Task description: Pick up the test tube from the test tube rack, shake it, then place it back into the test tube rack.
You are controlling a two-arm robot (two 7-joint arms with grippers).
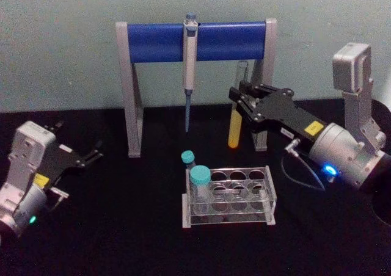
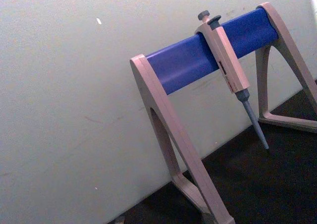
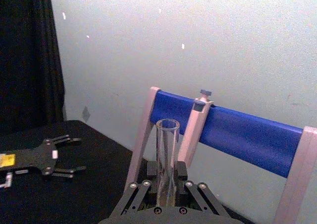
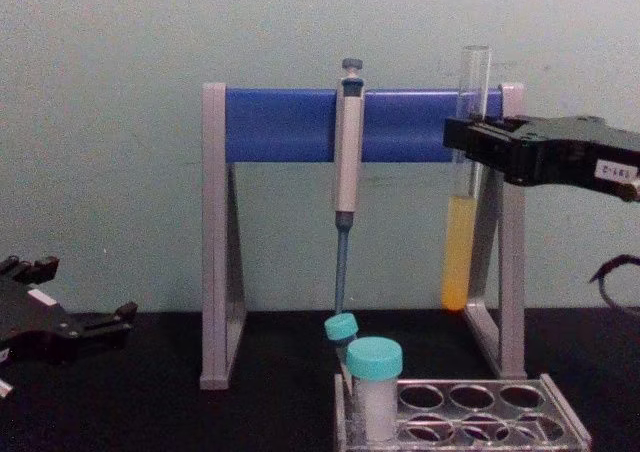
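Note:
The test tube point(image 1: 236, 120) is a tall clear glass tube point(image 4: 464, 202) with yellow-orange liquid in its lower part. It hangs upright in the air, above and behind the test tube rack point(image 1: 266, 198). My right gripper point(image 1: 241, 99) is shut on its upper half, seen too in the chest view point(image 4: 466, 140). In the right wrist view the tube's open top point(image 3: 166, 154) rises between the fingers. The clear rack point(image 4: 560, 424) stands on the black table with round holes on top. My left gripper point(image 1: 93, 156) rests open at the left, holding nothing.
A grey-and-blue pipette stand point(image 1: 195, 41) with a hanging pipette point(image 1: 189, 74) stands behind the rack, close to the held tube. Two teal-capped vials point(image 1: 200, 181) sit in the rack's left end. A pale wall closes the back.

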